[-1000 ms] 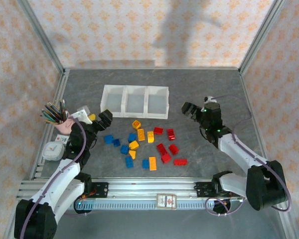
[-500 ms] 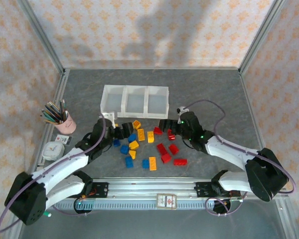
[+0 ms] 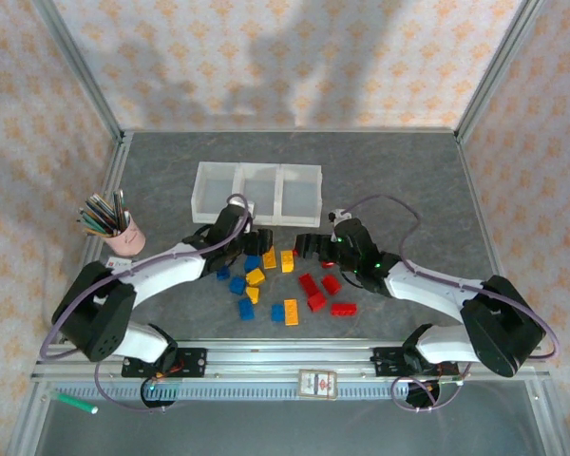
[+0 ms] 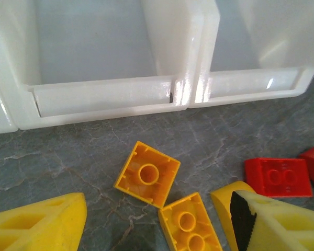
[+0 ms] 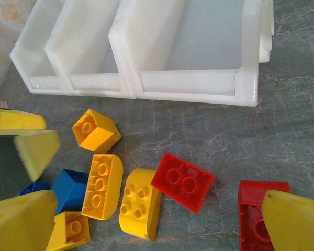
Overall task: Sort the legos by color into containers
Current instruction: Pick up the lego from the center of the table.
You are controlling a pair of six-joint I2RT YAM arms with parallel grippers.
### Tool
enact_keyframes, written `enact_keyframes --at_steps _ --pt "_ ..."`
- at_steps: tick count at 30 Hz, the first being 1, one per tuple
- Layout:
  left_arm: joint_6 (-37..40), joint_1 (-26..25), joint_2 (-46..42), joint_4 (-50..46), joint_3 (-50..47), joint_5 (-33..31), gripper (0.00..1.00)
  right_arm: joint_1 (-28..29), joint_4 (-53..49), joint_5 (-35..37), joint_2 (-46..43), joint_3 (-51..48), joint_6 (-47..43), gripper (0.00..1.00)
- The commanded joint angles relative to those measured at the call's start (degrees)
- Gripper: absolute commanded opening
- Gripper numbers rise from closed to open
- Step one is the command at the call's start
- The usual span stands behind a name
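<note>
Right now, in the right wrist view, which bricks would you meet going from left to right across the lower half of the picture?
blue brick → long yellow brick → curved yellow brick → middle red brick → far-right red brick

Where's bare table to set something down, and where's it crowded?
Free: table behind the bins up to the back wall, and right of the bins to the side wall. Crowded: in front of the bins, where the legos lie and the left gripper and right gripper hover open.
</note>
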Motion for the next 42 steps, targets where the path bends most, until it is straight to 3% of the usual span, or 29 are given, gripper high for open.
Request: enact_keyframes --at_steps 1,11,25,34,42 --pt "3.1 -0.4 3.3 -3.9 3.2 -3.2 0.72 0.2 0.5 2.3 -1.4 -0.5 0.4 1.0" --pt "5.3 -0.4 11.5 -3.3 7.8 -0.6 0.68 0.2 0.0 2.8 -1.4 -0.7 0.0 1.0" --pt "5.0 -0.4 14.5 -2.6 9.2 -1.4 0.46 0.3 -1.3 2.6 0.0 0.8 -1.6 1.0" --pt "4.7 -0.4 10.7 -4.1 8.1 -1.7 0.29 0.2 -3.6 1.9 -0.3 3.2 -2.6 1.0" --pt "0.8 -0.4 0.4 -7.6 4.4 -1.9 0.25 0.3 -6.2 0.2 0.6 7.1 -2.9 1.0"
